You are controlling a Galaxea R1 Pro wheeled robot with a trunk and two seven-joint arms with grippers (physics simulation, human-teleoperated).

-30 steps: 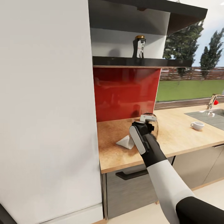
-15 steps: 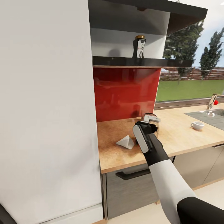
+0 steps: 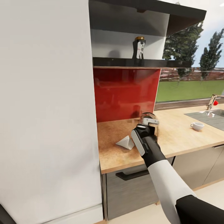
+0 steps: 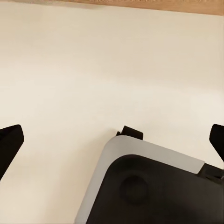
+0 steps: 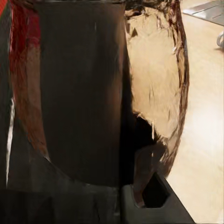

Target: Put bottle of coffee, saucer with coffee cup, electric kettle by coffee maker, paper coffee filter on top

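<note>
Head view: right arm, white sleeve over a black forearm, reaches across the speckled wooden countertop (image 3: 174,130) to a rounded, see-through glass kettle (image 3: 152,122) with a grey-white lid fitting, standing near the glossy red backsplash panel (image 3: 126,93). The right gripper (image 3: 148,130), black with a pale grey side plate, sits right against the kettle's near side. Its fingertips are hidden behind the wrist, so I cannot tell how wide the claw stands or whether it has hold of the kettle.

Right wrist view: the kettle's curved clear glass wall (image 5: 154,79) is very close to the lens, with warped patches of wood tone and red showing through it; a broad dark vertical band crosses it. One dark finger tip (image 5: 151,193) shows at the frame edge, against the glass.

White folded paper coffee filter (image 3: 125,142), wedge-shaped and matte, lies flat on the countertop just beside the gripper, toward the tall white cabinet (image 3: 46,109).

Dark glass coffee bottle with a gold cap (image 3: 139,47) stands upright on the black shelf (image 3: 137,61) above the backsplash.

Small white ceramic cup (image 3: 197,125) sits on the countertop well apart from the kettle, near the steel sink (image 3: 211,116).

Left wrist view: left gripper (image 4: 112,144) has its two black fingertips (image 4: 9,142) spread far apart, nothing between them, over cream floor (image 4: 112,60) and a grey-and-black rounded robot part.
</note>
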